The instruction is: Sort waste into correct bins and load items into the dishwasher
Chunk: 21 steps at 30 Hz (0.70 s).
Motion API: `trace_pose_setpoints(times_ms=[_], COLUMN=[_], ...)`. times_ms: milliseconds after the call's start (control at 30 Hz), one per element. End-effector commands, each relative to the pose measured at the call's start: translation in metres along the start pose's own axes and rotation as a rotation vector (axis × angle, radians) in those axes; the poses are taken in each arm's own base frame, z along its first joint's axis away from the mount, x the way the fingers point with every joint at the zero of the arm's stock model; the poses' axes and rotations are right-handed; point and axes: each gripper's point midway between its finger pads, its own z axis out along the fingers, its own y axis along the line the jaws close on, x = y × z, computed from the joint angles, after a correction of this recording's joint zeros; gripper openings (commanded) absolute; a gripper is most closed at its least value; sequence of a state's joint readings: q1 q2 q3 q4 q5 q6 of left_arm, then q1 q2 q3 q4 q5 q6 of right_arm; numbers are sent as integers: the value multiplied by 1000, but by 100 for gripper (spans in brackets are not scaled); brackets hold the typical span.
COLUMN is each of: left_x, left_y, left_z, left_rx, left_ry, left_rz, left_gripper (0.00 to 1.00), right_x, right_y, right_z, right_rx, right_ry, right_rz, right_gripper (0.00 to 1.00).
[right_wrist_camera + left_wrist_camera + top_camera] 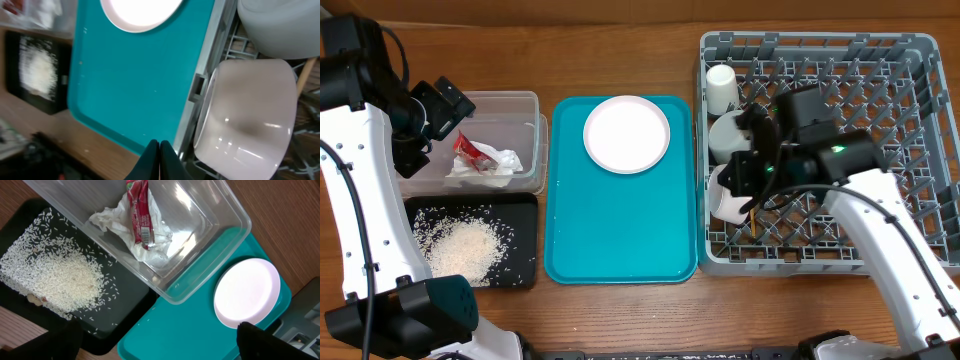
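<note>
My left gripper hangs open and empty over the left end of the clear tub; its fingers frame the wrist view. In the tub lie a crumpled white napkin and a red-and-silver wrapper. Rice is spread on the black tray. The pink plate sits on the teal tray. My right gripper is shut on nothing, above the grey dish rack's left edge, beside a whitish bowl. A second bowl, a white cup and a chopstick are in the rack.
The teal serving tray lies between the two bins and the rack, bare apart from the plate and a few stray grains. Wooden tabletop shows along the front edge. The right half of the rack holds only upright pegs.
</note>
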<state>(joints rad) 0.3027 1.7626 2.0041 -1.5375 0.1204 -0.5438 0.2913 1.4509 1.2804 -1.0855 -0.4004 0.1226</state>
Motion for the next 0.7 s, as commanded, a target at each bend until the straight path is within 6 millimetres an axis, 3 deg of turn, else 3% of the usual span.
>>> trace_pose_setpoints(times_ms=[0,200,400,533,667], left_x=[-1,-1,-1,-1,-1], left_y=[-3,-3,-3,-3,-3], left_z=[-13,-13,-13,-13,-13], left_rx=[23,23,23,23,23], left_ry=[-36,-36,-36,-36,-36], left_rz=[20,20,20,20,20], left_gripper=[100,100,100,100,100], right_x=[2,8,10,7,-5], right_y=[-28,-51,-88,-91,-79], right_z=[11,19,4,1,-5], right_rx=[194,308,499,500,457], right_ry=[9,53,30,20,-12], right_rz=[17,59,162,172,162], right_gripper=[5,5,5,6,6])
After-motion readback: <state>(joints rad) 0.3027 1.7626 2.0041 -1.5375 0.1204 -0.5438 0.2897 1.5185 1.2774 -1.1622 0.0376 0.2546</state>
